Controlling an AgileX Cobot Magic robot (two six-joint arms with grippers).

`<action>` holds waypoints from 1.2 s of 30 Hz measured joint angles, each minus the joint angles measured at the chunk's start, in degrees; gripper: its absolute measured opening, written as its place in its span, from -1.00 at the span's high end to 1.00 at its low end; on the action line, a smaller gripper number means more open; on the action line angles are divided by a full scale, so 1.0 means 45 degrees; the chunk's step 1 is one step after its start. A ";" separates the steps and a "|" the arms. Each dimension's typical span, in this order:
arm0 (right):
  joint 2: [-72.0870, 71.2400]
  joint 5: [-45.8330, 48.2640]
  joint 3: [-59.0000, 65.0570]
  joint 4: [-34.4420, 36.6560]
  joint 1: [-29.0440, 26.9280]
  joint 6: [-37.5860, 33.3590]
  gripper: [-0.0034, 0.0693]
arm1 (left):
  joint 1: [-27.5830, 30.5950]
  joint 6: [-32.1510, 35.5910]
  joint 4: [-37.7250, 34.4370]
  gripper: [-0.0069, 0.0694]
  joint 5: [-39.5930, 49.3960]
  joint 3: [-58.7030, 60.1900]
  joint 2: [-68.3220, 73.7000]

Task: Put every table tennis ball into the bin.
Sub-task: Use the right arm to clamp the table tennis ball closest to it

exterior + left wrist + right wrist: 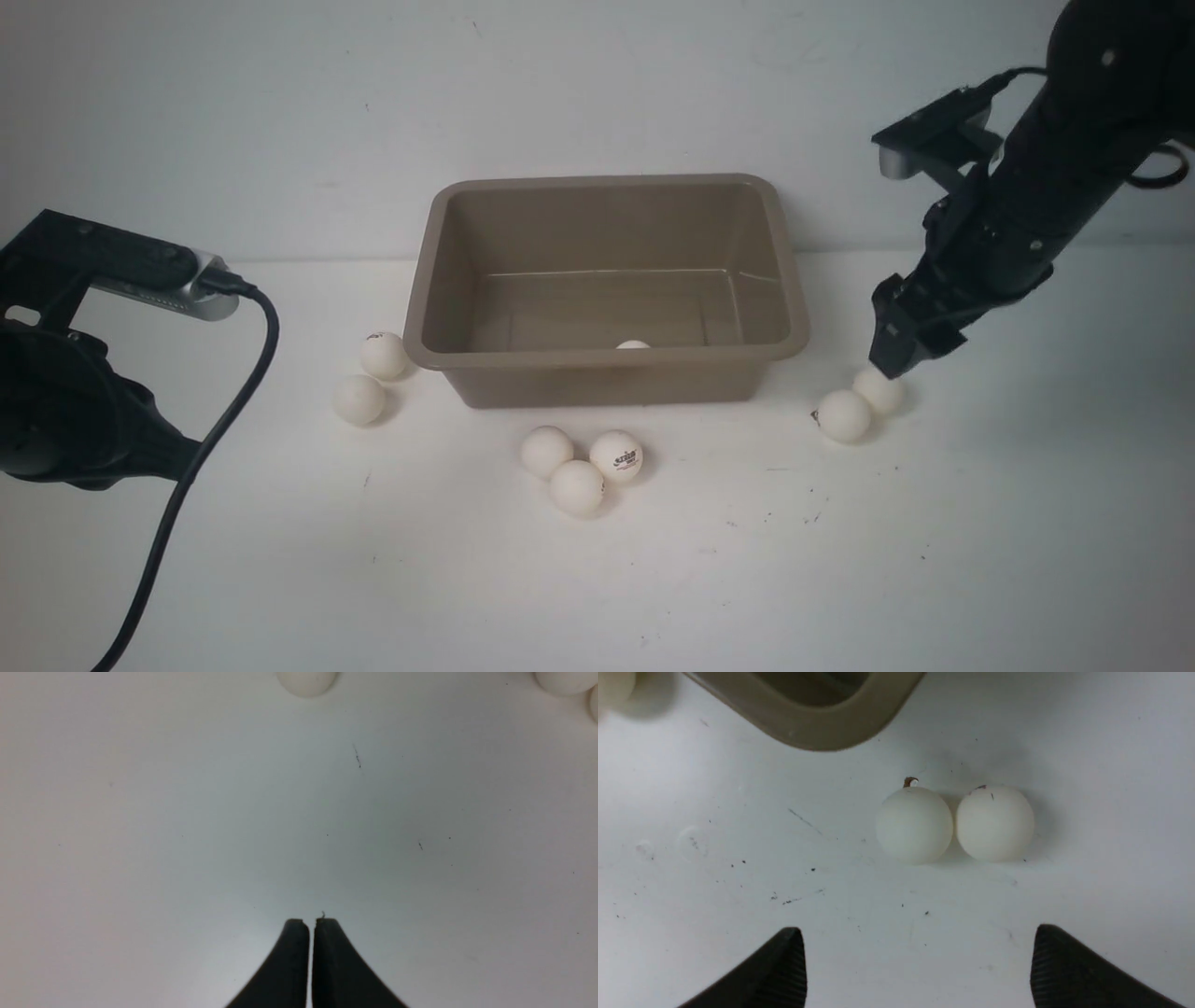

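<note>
The taupe bin (607, 356) stands mid-table with one table tennis ball (633, 344) just showing over its front rim. Several white balls lie around it: two to its left (384, 355), three in front (577, 487), two to its right (843, 415). My right gripper (892, 359) hangs just above and behind the right pair. In the right wrist view it is open (920, 935) and empty, with both balls (914, 825) (995, 823) ahead of the fingertips and the bin's corner (817, 732) beyond. My left gripper (310, 924) is shut on nothing over bare table.
The left arm (75, 411) with its camera and black cable sits low at the table's left edge. A white wall stands behind the bin. Ball edges (306, 681) (563, 681) show at the far side of the left wrist view.
</note>
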 joint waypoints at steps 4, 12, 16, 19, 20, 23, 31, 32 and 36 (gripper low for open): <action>0.0212 -0.0288 0.0055 0.0550 0.0000 -0.0129 -0.70 | 0.0000 0.0000 -0.0005 0.83 0.0000 0.0000 0.0000; 0.1121 -0.0788 0.0101 0.0484 0.0345 -0.0129 -0.70 | 0.0000 0.0000 -0.0046 0.83 0.0000 0.0000 0.0000; 0.1357 -0.0918 0.0101 0.0200 0.0720 -0.0129 -0.68 | 0.0000 0.0000 -0.0046 0.83 0.0000 0.0000 0.0000; 0.1530 -0.1080 0.0088 -0.0025 0.0973 -0.0129 -0.65 | 0.0000 0.0000 -0.0046 0.83 0.0000 0.0000 0.0000; 0.1647 -0.1152 0.0088 -0.0112 0.1057 -0.0129 -0.62 | 0.0000 0.0000 -0.0046 0.83 0.0000 0.0000 0.0000; 0.1842 -0.1269 0.0088 -0.0338 0.1094 -0.0014 -0.58 | 0.0000 0.0000 -0.0046 0.83 0.0000 0.0000 0.0000; 0.2320 -0.1651 0.0088 -0.0953 0.1094 0.0430 -0.54 | 0.0000 0.0000 -0.0046 0.83 0.0007 0.0000 0.0000; 0.2380 -0.1680 0.0088 -0.0996 0.1094 0.0450 -0.54 | 0.0000 0.0000 -0.0046 0.83 0.0007 0.0000 0.0000; 0.2573 -0.1828 0.0080 -0.1119 0.1094 0.0491 -0.54 | 0.0000 0.0000 -0.0046 0.83 0.0007 0.0000 0.0000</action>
